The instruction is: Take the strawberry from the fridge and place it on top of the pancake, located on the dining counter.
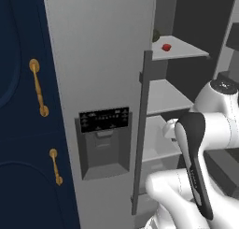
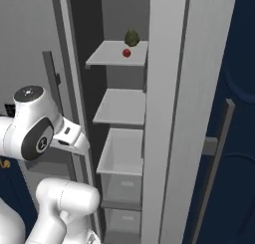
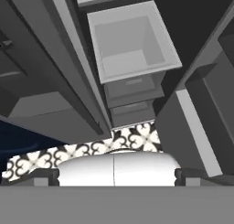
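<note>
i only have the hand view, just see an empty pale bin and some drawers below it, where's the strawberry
observer: The strawberry sits on the top shelf, two levels above that bin.
operator: anything near it up there
observer: A dark green bumpy ball sits just behind it, deeper on the same shelf; I cannot tell if they touch.
operator: is the right door in the way
observer: No, the right door stands swung open, seen edge-on beside the shelves.
</note>
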Available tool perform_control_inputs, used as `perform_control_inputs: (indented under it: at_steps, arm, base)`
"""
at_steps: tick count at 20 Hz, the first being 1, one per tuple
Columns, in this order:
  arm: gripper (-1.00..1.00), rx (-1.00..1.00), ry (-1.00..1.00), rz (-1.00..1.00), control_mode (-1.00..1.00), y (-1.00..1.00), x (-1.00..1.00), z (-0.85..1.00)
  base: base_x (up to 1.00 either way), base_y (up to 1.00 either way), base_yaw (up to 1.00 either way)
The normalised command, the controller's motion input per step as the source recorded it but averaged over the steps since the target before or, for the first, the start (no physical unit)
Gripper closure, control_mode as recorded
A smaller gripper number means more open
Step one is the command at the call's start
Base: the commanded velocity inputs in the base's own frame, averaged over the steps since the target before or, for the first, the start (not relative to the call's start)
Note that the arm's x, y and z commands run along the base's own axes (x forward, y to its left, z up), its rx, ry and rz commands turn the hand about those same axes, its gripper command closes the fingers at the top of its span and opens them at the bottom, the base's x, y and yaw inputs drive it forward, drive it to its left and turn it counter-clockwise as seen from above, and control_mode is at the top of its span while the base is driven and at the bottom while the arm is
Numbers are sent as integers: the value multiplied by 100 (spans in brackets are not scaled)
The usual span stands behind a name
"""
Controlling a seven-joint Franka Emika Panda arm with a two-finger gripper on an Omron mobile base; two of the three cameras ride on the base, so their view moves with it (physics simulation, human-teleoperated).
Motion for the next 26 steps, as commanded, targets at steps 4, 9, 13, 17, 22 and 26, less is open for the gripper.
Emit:
perform_control_inputs:
  at_steps: [4,9,13,17,22,26]
  arm:
    - [-100,0,0,0,100,0,0,0]
    - [-100,0,0,0,100,0,0,0]
    - [-100,0,0,0,100,0,0,0]
    - [-100,0,0,0,100,0,0,0]
    - [-100,0,0,0,100,0,0,0]
    - [-100,0,0,0,100,0,0,0]
  base:
    - [0,-33,0]
    - [1,-27,-1]
    - [11,-37,-1]
    - [12,-51,-8]
    - [13,-25,-13]
    - [25,0,-7]
